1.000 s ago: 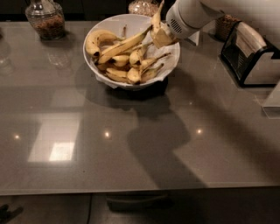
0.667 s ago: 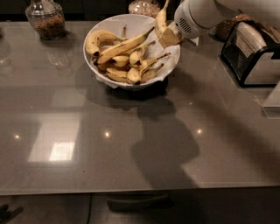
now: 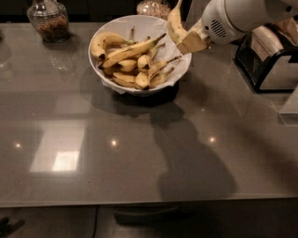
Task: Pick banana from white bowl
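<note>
I'm holding the banana (image 3: 174,22) upright over the right rim of the white bowl (image 3: 139,23), its lower end clenched in the gripper (image 3: 186,41). The bowl is carrying a heap of other bananas (image 3: 130,52). A jar (image 3: 47,21) of brown bits is standing well to the left on the grey table (image 3: 139,162). Since a second ago, gripper and fruit have drifted slightly right. The banana is looking plump, curved and yellow.

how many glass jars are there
2: left jar at back left; rear jar behind the white bowl, partly cut off. More may be hidden behind the arm. The gripper holds the banana above the bowl's right rim.
</note>
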`<state>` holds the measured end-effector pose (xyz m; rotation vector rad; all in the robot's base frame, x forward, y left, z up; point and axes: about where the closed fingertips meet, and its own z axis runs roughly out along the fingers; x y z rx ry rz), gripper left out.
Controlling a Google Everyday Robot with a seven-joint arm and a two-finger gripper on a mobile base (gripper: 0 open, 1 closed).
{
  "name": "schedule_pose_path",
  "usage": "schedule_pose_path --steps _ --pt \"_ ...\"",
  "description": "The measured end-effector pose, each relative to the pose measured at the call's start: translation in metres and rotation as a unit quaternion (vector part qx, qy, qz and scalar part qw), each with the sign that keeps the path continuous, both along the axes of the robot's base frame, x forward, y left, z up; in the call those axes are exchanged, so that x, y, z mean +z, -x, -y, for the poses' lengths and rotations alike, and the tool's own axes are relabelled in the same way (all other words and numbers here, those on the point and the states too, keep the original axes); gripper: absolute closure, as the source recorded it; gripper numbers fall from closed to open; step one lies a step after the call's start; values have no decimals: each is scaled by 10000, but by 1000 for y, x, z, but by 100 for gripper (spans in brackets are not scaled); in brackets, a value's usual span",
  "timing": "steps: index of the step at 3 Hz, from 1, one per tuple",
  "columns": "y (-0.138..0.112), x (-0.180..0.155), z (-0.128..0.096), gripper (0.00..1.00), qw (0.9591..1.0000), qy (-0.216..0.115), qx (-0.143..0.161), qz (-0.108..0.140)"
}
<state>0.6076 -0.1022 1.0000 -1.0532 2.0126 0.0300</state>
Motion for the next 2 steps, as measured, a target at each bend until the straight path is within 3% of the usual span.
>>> schedule_pose_path --steps 1,2 --pt "17 3 -3 100 9986 -185 475 -125" --pt "30 -4 -12 100 9909 -657 1062 -494"
